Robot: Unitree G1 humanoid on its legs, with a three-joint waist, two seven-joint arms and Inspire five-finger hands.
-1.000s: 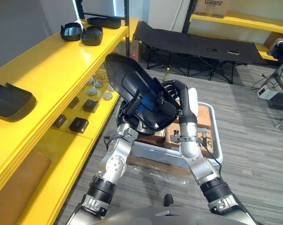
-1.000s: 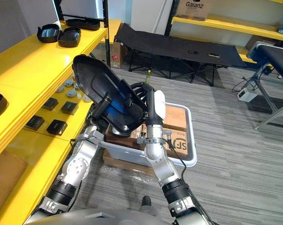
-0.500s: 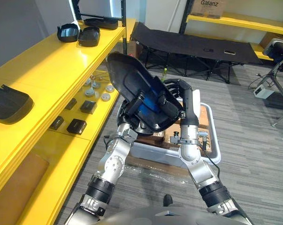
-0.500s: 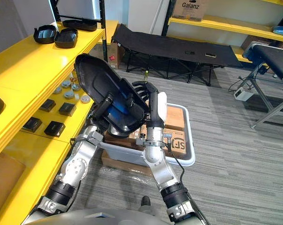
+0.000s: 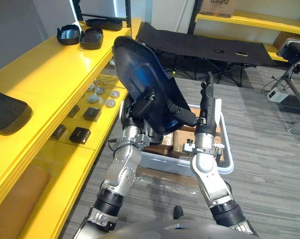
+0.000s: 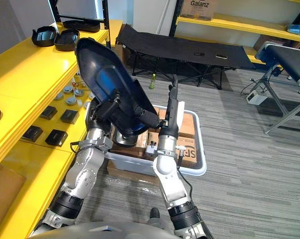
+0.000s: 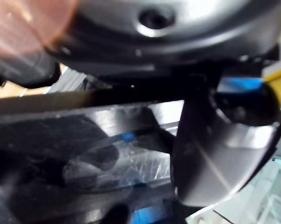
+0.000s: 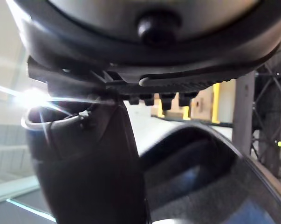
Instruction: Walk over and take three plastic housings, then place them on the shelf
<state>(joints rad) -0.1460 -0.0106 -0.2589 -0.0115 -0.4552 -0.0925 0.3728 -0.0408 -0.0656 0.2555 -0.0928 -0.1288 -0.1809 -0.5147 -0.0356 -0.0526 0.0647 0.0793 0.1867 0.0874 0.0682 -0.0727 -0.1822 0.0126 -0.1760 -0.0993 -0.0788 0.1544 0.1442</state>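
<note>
Left eye view: at the centre of the frame a large black plastic housing [image 5: 140, 79] is held up off the floor, tilted, its glossy inside catching blue light. The left hand [image 5: 146, 102] is clamped on its lower middle, fingers curled round the housing. The right hand [image 5: 207, 99] stands just right of the housing's lower edge with its fingers straight and pointing up. Below the hands, a pale bin [image 5: 226, 159] sits on the grey floor. Along the left side runs a yellow shelf [image 5: 55, 69]; three smaller black housings [image 5: 80, 36] lie on its top level at the upper left, and another black housing [image 5: 5, 112] at the left edge. On the level below lie black blocks [image 5: 85, 112] and round grey pieces [image 5: 102, 97]. Right eye view: the bin holds cardboard boxes [image 6: 185, 124], and a black folding cot [image 6: 189, 47] stands at the top centre. Left wrist view: the thumb lies across the housing's dark edge. Right wrist view: the housing's curved rim shows beside the thumb; whether they touch is unclear.
</note>
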